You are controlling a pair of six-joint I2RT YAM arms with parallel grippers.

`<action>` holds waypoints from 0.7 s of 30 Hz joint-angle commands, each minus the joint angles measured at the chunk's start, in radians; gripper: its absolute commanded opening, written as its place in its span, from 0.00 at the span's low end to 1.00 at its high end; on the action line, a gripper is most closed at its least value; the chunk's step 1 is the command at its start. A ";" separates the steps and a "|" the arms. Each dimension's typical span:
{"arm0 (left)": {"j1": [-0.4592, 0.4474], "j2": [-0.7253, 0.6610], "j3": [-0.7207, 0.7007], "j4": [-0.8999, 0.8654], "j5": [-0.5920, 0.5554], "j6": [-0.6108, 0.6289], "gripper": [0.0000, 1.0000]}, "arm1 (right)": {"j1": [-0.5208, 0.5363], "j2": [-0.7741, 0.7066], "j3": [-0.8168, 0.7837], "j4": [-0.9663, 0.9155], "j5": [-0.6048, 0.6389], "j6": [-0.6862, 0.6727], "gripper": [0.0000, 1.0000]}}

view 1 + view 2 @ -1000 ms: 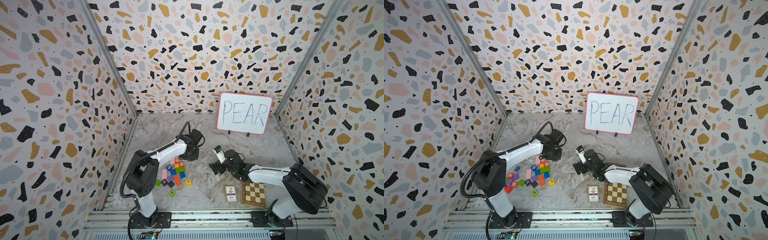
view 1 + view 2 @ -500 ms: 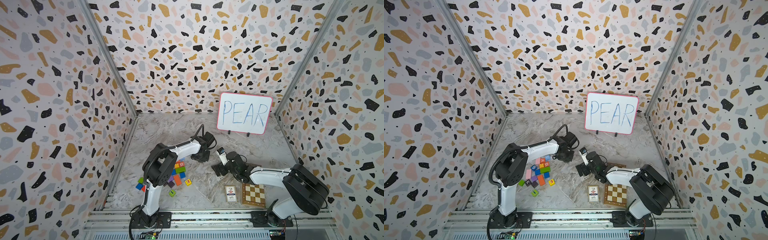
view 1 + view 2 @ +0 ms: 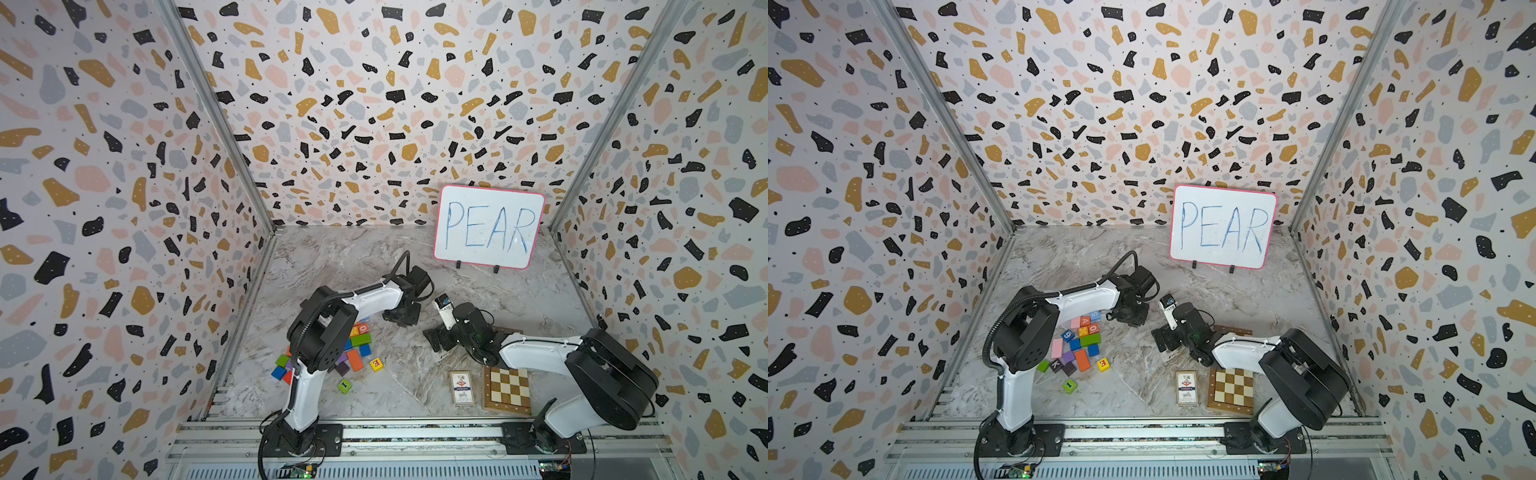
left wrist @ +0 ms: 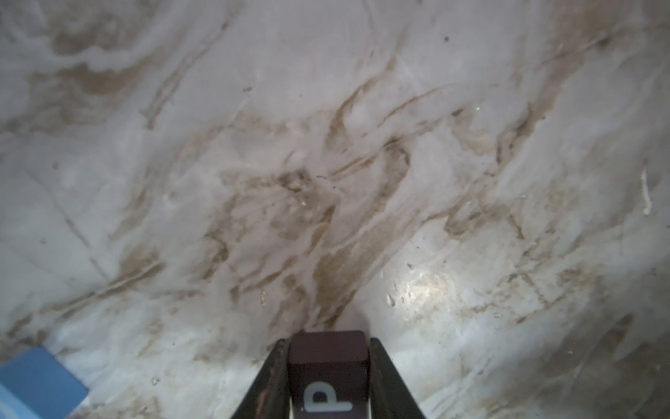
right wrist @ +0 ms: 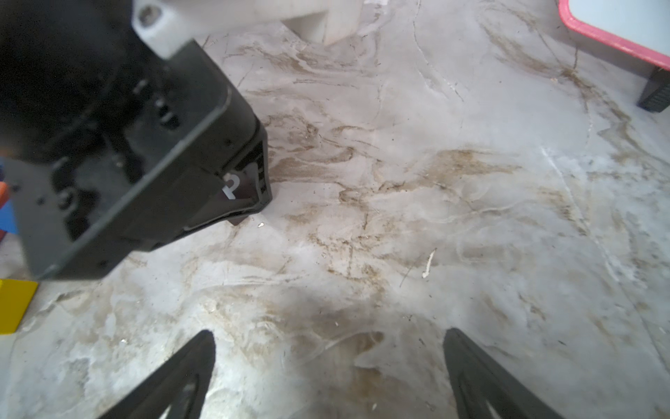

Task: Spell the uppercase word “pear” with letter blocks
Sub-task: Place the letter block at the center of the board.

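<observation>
My left gripper (image 4: pixel 328 342) is shut on the black letter block with a pale P (image 4: pixel 328 366), one finger against each side. It is low over the marble floor, right of the block pile, in both top views (image 3: pixel 405 318) (image 3: pixel 1129 318). The right wrist view shows the P block (image 5: pixel 235 187) between those jaws, their tips at the floor. The yellow E block (image 3: pixel 376 364) (image 3: pixel 1104 364) lies alone at the pile's right edge. An orange A block (image 3: pixel 1085 321) sits at the pile's far end. My right gripper (image 5: pixel 330 337) (image 3: pixel 434 338) is open and empty, just right of the left one.
Mixed coloured blocks lie in a pile (image 3: pixel 1077 345) beside the left arm, with a green I block (image 3: pixel 344 385) apart in front. A card box (image 3: pixel 462 387) and a small chessboard (image 3: pixel 508 390) lie front right. A whiteboard reading PEAR (image 3: pixel 489 226) stands at the back.
My left arm has swung right from the block pile toward the middle of the floor, carrying the P block. The right arm has barely moved.
</observation>
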 commanded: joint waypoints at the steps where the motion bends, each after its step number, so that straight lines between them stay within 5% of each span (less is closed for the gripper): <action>1: -0.004 -0.019 -0.041 -0.010 -0.019 0.019 0.37 | -0.003 -0.005 0.013 0.003 0.004 0.010 1.00; 14: -0.004 -0.110 -0.136 0.014 -0.075 0.016 0.43 | 0.004 0.017 0.026 -0.008 0.001 0.006 1.00; 21: -0.004 -0.231 -0.198 0.041 -0.015 -0.048 0.43 | 0.082 0.064 0.107 -0.098 0.066 -0.054 1.00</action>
